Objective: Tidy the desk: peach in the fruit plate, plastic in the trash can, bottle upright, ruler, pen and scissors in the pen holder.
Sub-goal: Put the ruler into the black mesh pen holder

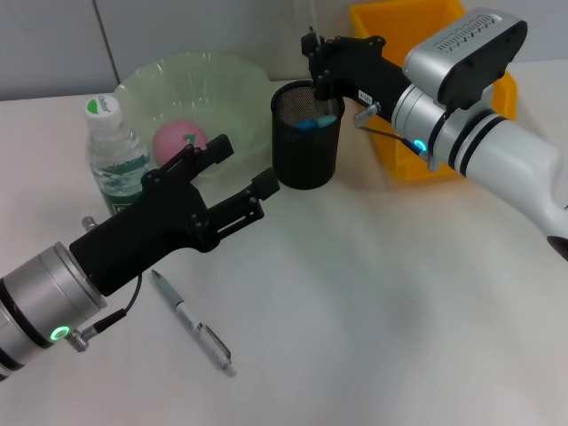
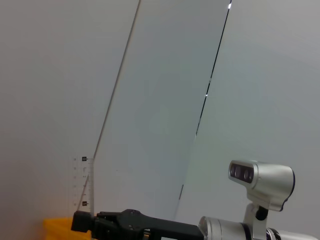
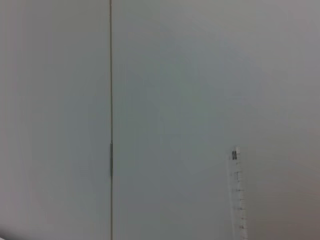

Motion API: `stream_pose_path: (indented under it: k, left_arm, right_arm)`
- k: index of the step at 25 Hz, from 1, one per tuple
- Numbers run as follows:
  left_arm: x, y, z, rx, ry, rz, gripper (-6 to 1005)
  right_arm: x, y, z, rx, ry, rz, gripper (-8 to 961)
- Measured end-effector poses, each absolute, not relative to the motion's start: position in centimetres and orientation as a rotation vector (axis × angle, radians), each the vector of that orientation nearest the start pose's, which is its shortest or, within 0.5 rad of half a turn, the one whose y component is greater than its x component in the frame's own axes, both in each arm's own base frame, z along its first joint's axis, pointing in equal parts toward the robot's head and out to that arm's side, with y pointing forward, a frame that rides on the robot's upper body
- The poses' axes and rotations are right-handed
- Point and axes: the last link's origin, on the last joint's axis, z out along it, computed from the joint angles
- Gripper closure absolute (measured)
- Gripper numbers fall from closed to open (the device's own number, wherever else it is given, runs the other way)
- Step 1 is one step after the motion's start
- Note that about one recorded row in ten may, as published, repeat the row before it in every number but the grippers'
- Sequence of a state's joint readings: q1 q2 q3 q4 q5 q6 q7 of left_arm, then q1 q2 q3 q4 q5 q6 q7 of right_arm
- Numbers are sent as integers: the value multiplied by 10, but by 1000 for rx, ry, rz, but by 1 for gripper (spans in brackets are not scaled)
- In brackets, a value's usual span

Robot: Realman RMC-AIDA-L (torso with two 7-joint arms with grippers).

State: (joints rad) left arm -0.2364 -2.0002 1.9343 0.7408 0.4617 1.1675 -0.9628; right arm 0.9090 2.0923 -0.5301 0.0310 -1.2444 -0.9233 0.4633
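Observation:
My right gripper (image 1: 316, 64) hovers just above the black mesh pen holder (image 1: 306, 151) and is shut on a clear ruler (image 2: 87, 185) that stands upright from its fingers; the ruler also shows in the right wrist view (image 3: 238, 195). A blue-handled item (image 1: 312, 122), which looks like the scissors, sits inside the holder. My left gripper (image 1: 244, 166) is open and empty, raised over the table between the bottle and the holder. The pink peach (image 1: 180, 139) lies in the pale green bowl (image 1: 240, 84). The green-capped bottle (image 1: 115, 155) stands upright. A silver pen (image 1: 191, 321) lies on the table near the front.
A yellow bin (image 1: 426, 98) stands behind the right arm at the back right; its corner also shows in the left wrist view (image 2: 55, 227). The white tabletop (image 1: 382, 302) stretches to the front right. A grey wall runs behind.

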Motion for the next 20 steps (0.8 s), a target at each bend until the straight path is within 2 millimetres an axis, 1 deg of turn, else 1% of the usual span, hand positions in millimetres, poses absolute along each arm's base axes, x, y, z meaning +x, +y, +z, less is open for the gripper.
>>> stream_pose_path:
  k: [6, 12, 20]
  left_arm:
    - [-216, 287, -51, -2380, -557, -1229, 144]
    - [-218, 287, -49, -2374, -549, -1228, 144]
    - [-220, 285, -48, -2373, -554, -1236, 144]
  right_arm:
    - [201, 432, -64, -2090, 453, 728, 947]
    - [204, 432, -65, -2089, 471, 718, 863]
    - [207, 425, -64, -2072, 489, 765, 639]
